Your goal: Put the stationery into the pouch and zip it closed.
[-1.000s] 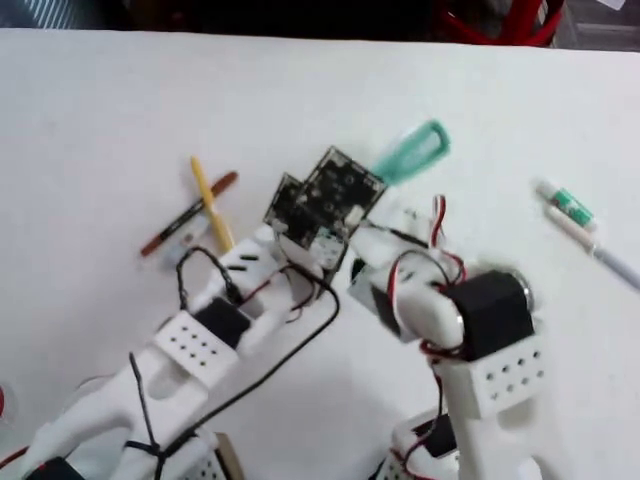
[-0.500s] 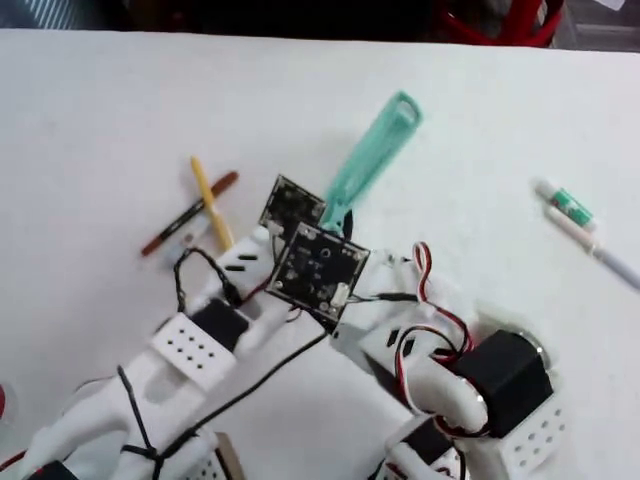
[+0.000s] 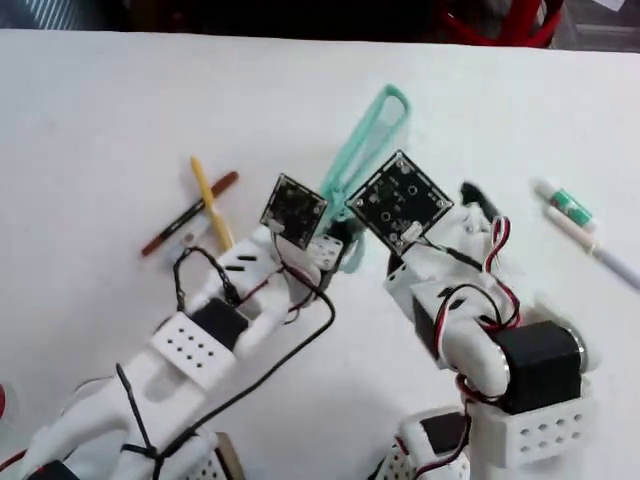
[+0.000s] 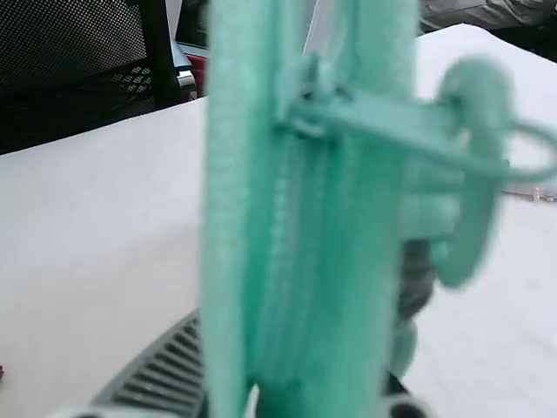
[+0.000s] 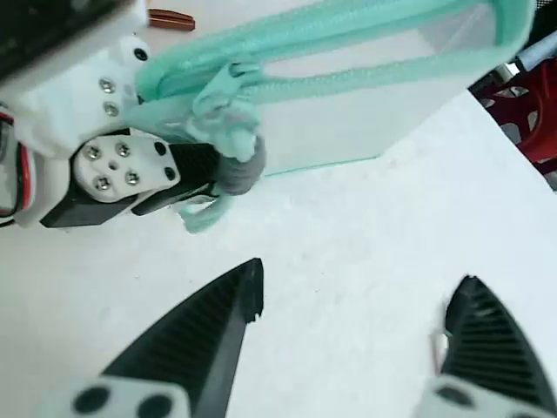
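The teal pouch [image 3: 362, 150] stands on its edge near the middle of the table, its zipper side up, one end held by my left gripper [image 3: 335, 245], which is shut on it. In the left wrist view the zipper pull [image 4: 392, 117] and its ring hang beside the teeth. My right gripper [image 5: 348, 322] hovers open just right of the pouch [image 5: 365, 96], nothing between its fingers. A yellow pen [image 3: 210, 205] lies crossed over a brown pen [image 3: 190, 213] on the left. A green-and-white tube [image 3: 567, 203] and a white pen [image 3: 590, 240] lie on the right.
The white table [image 3: 120, 100] is bare toward the far edge. Red chair legs [image 3: 500, 20] stand beyond the far edge. Both arms' bodies and cables crowd the near middle.
The right arm has swung from over the pouch to its right side. The pouch, first half hidden and tilted, now stands stretched toward the far edge in the left gripper.
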### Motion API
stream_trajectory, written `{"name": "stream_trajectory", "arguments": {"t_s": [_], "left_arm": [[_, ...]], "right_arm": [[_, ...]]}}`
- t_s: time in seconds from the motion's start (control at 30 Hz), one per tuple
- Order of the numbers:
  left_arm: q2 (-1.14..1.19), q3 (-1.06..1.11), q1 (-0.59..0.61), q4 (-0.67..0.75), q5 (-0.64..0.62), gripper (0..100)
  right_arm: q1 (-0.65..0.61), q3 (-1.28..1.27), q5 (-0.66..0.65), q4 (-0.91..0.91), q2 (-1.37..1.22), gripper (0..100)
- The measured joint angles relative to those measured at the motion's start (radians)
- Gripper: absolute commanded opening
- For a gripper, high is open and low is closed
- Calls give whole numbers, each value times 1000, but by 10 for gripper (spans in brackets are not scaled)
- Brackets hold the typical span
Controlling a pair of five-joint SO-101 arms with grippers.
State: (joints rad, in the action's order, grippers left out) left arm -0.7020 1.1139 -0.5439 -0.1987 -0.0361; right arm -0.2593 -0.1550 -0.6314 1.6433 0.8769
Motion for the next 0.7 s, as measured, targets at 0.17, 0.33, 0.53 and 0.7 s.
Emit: {"name": "stream_trajectory", "arguments": {"t_s": [0.17, 0.33, 0.53, 0.7], "left_arm": [[0, -104, 2, -235, 89, 23], [0, -282, 35, -551, 114, 23], [0, -331, 48, -671, 178, 23], [0, -331, 48, -683, 218, 23]], "right_arm": [[190, 107, -44, -38, 5, 232], [519, 80, -61, -187, -75, 229], [779, 32, -175, -370, -399, 227], [825, 49, -347, -470, -686, 226]]}}
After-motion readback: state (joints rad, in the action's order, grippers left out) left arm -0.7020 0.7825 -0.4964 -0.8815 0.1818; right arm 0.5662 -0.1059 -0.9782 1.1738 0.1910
